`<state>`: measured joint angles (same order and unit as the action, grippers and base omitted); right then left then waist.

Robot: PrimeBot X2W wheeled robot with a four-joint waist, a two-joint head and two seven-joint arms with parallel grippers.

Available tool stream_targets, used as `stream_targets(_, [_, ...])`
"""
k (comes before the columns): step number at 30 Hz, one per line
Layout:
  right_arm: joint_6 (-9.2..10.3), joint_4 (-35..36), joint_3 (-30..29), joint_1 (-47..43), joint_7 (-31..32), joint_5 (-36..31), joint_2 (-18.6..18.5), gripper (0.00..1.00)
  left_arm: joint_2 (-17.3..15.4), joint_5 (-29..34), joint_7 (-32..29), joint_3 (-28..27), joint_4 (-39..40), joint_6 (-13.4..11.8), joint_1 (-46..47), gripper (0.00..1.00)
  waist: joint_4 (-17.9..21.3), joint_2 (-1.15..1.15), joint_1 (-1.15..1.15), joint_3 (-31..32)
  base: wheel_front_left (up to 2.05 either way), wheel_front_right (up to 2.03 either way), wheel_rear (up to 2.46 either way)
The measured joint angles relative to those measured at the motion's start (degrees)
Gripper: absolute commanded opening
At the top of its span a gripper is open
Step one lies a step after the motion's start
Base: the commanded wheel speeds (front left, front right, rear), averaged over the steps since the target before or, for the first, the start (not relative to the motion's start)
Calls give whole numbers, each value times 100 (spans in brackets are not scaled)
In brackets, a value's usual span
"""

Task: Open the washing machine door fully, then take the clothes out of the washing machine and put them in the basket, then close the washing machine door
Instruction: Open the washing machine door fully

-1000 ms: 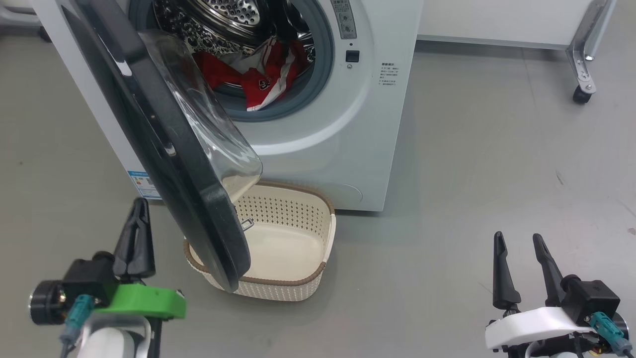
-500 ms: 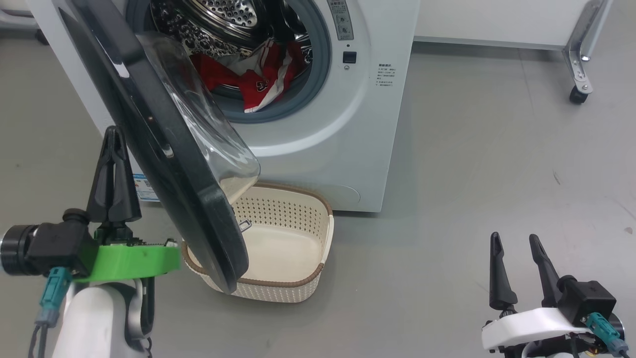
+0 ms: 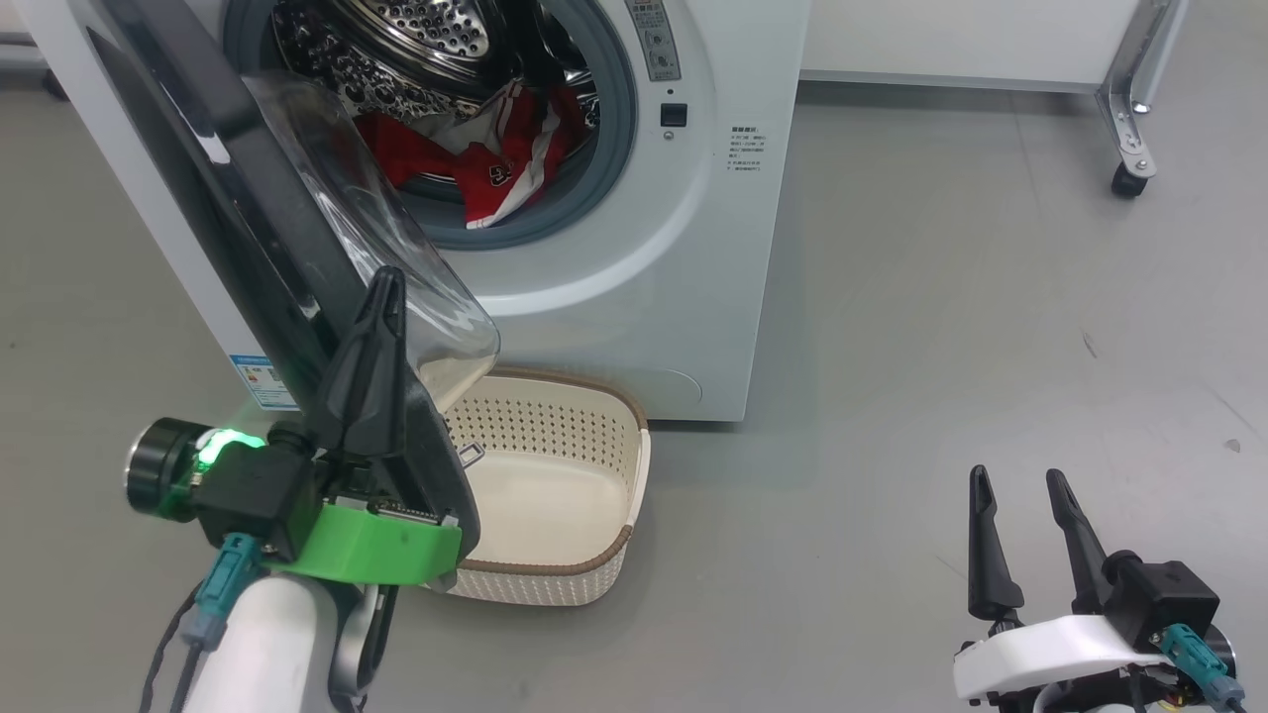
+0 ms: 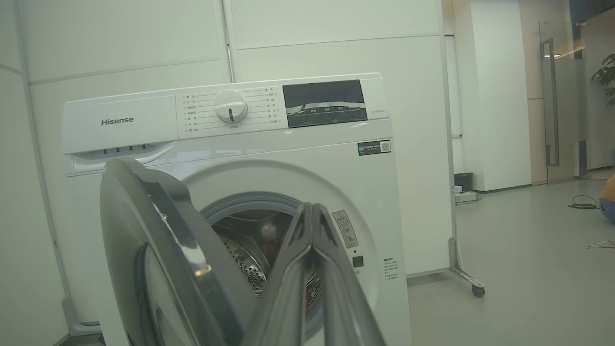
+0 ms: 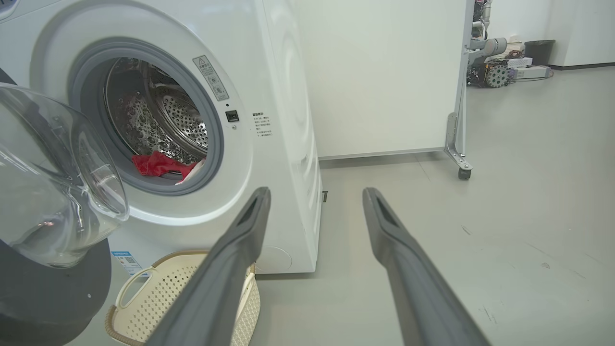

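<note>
At the front of the big white front-loading washing machine (image 3: 674, 297), found the large round door with glossy black rim and bulging clear glass bowl (image 3: 277, 248) swung only partway out from its left-hand hinge, hanging in the head view over the near-left part of the small cream perforated plastic basket with a brown rim (image 3: 540, 586). Saw that basket on the grey floor (image 3: 892, 396) just before the machine, with no clothes in the part left visible. Spotted the bright red clothes with white stripes (image 3: 475, 168) inside the perforated steel drum (image 3: 396, 40), with a fold draped over the grey rubber ring (image 3: 614, 158) of the mouth. Noted the left claw (image 3: 384, 297) with fingers pressed together, pinching nothing, raised beside the door's free edge on the glass-bowl side; could not tell whether touching it. Noted the right claw (image 3: 1017, 480) spread wide, holding nothing, low at the right, well apart from machine and basket. Judged the step in hand as the first: opening the door fully. Reckoned the next move to call for laying the pressed-together left fingers against the door's inner face and sweeping leftward along the hinge's arc, far enough to clear the mouth and uncover the basket, before any reach for the clothes.
</note>
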<state>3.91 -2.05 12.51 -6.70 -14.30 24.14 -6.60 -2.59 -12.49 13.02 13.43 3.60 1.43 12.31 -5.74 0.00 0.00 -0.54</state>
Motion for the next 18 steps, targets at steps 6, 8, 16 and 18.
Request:
stream_targets(6, [-31,-8,-8,1,0,-12,30,100,0,-5,-178,312,-31,90,-14,0,63,0,0,-17,0,0,0])
stream_targets(8, [-32,-14,-11,1,0,-15,34,100,0,-5,-249,446,-91,97,-48,0,89,0,0,-26,0,0,0])
stream_targets(16, [-90,-23,-16,3,0,-69,75,100,-2,-80,-701,682,-450,85,-403,0,210,0,0,-88,0,0,0])
stream_targets(18, [-91,-23,-42,3,0,-69,79,100,-1,-86,-728,702,-510,31,-411,0,233,0,0,-115,0,0,0])
